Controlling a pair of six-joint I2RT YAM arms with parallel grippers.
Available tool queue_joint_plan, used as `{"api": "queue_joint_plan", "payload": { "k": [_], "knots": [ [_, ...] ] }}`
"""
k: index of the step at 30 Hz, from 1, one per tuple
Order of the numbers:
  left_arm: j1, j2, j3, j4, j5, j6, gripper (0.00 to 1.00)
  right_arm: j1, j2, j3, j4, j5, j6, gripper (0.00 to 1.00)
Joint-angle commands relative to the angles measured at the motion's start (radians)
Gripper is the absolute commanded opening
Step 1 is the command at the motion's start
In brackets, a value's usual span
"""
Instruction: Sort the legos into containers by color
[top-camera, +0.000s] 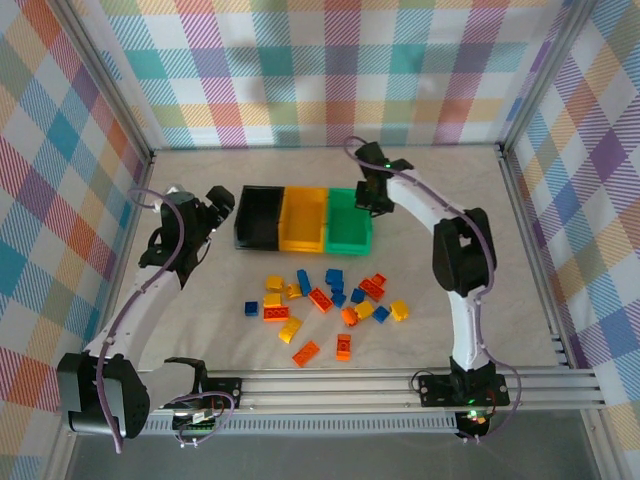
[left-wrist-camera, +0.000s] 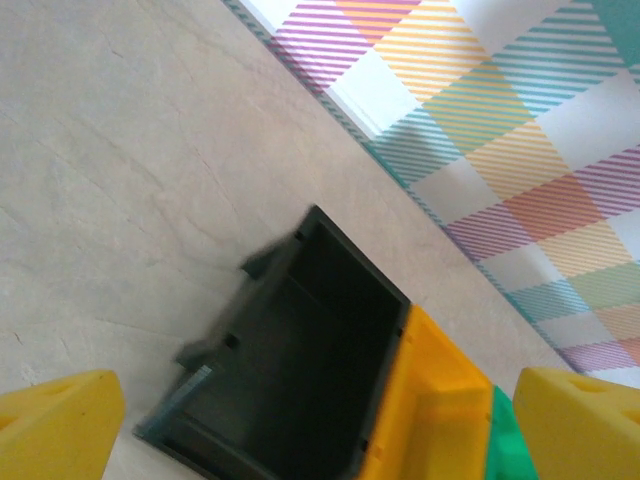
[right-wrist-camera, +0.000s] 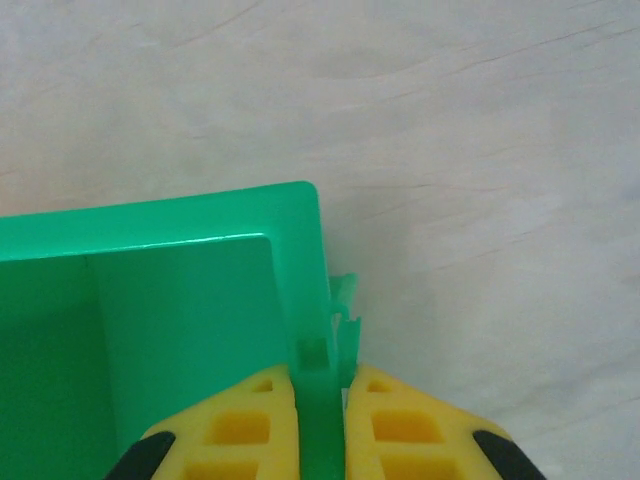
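- The left gripper (top-camera: 218, 203) is being held wide open and empty. Its yellow fingers (left-wrist-camera: 55, 425) are standing far apart at the two sides of the wrist view.
- It is being hovered just beside the left end of the black bin (left-wrist-camera: 230, 350). No contact with the bin is being observed.
- The three bins are being presented as one joined row toward the back of the table (top-camera: 450, 240): black, then the yellow-orange bin (top-camera: 303, 222), then the green bin (top-camera: 348, 225). No brick is being seen in any of them.
- The bricks (top-camera: 320, 298), in blue, orange-red and yellow, are being left loose in a cluster in front of the row, well apart from both grippers. Sorting is being judged as not yet begun.
- The right gripper (right-wrist-camera: 320, 425) is being clamped shut on the right-hand wall of the green bin, near a corner. One finger is inside and one outside, with the thin wall pinched between them.
- The step in hand is being judged as a shifting or steadying of the bin row.
- For this step, a slow, level drag along the table is being advised, so that the row is not tipped or twisted out of the pinch.
- The left gripper is being advised to stay clear of the black end if the row is moved that way.
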Motion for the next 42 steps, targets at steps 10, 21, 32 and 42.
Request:
{"api": "queue_joint_plan", "payload": {
  "k": [10,21,32,42],
  "knots": [
    [-0.018,-0.024,0.004,0.002,-0.003,-0.019,1.00,-0.045,-0.032,-0.047,0.096,-0.200,-0.159,0.00],
    [-0.019,-0.031,-0.015,-0.002,-0.009,-0.031,1.00,-0.045,-0.055,-0.073,0.059,-0.153,-0.133,0.00],
    [-0.018,-0.045,-0.016,0.001,-0.018,-0.033,1.00,-0.045,-0.083,-0.116,0.081,-0.129,-0.084,0.06],
    [-0.018,-0.069,-0.023,0.042,-0.029,-0.053,1.00,-0.046,-0.228,-0.187,0.149,-0.131,-0.063,0.71]
  ]
}}
